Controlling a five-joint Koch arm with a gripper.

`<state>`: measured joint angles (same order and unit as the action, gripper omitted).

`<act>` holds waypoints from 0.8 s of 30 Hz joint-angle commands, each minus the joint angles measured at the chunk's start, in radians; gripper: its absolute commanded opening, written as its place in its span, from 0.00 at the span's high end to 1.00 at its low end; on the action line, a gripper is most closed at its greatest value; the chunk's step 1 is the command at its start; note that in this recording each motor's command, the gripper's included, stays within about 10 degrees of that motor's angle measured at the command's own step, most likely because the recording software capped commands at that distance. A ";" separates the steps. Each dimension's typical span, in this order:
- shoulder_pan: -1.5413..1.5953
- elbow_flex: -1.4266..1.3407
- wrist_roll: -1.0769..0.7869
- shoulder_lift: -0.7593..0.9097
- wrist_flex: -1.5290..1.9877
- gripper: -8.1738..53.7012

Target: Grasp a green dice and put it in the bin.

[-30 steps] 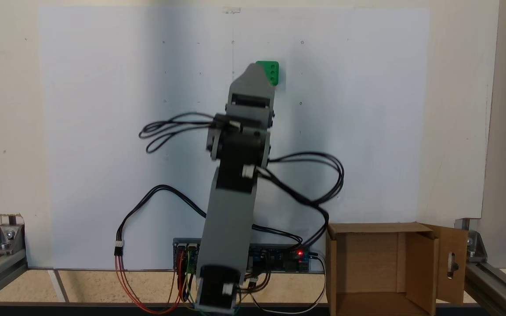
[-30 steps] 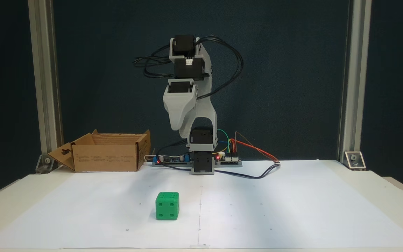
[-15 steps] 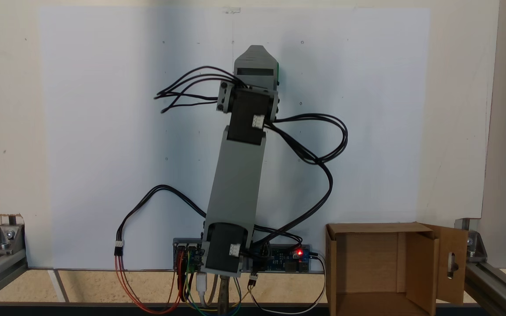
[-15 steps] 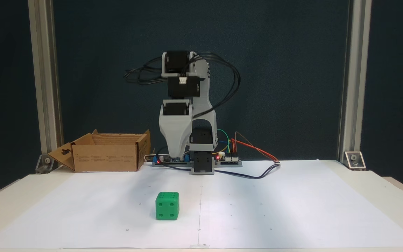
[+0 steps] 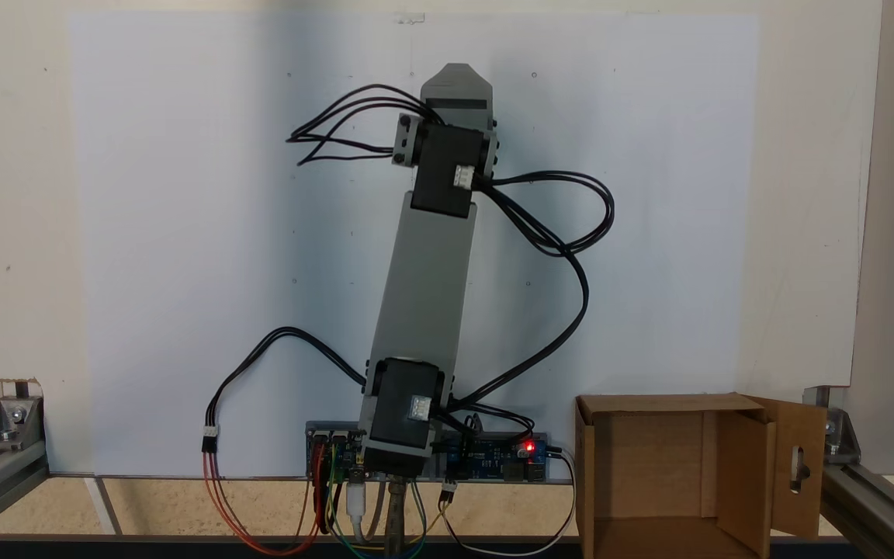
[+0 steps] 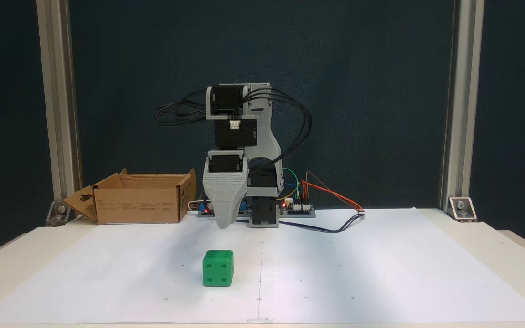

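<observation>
The green dice sits on the white paper, a four-pip face towards this fixed view. My gripper hangs point-down a little above the sheet, just behind the dice and not touching it. It appears as one grey wedge, its jaws lined up one behind the other. From above, the gripper lies at the far end of the stretched arm. The bin, a brown cardboard box with a slotted flap, stands open at the back left; from above, the bin is at the lower right beside the arm's base.
A controller board with coloured wires lies by the arm's base. Black cables loop out from the arm. Aluminium posts stand at both back corners. White paper covers the table.
The arm has stretched forward and dropped, bringing the gripper down from mid-height to just above the table behind the dice. The dice and the bin have not moved.
</observation>
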<state>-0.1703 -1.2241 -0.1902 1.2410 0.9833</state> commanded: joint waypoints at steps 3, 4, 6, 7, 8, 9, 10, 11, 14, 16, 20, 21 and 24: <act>-0.009 0.057 -0.051 -0.020 -0.020 0.16; -0.009 0.057 -0.051 -0.032 -0.020 0.16; -0.012 0.057 -0.051 -0.037 -0.020 0.16; -0.014 0.055 -0.051 -0.037 -0.020 0.16; -0.015 0.055 -0.051 -0.037 -0.018 0.16; -0.017 0.055 -0.051 -0.037 -0.020 0.16; -0.018 0.055 -0.051 -0.037 -0.020 0.16; -0.023 0.055 -0.051 -0.037 -0.018 0.16; -0.035 0.054 -0.051 -0.043 -0.020 0.16; -0.041 0.054 -0.052 -0.048 -0.020 0.16; -0.052 0.052 -0.052 -0.052 -0.020 0.16; -0.054 0.049 -0.051 -0.052 -0.020 0.16; -0.054 0.034 -0.051 -0.054 -0.020 0.16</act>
<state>-0.2224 -1.2241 -0.1902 1.1796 0.9710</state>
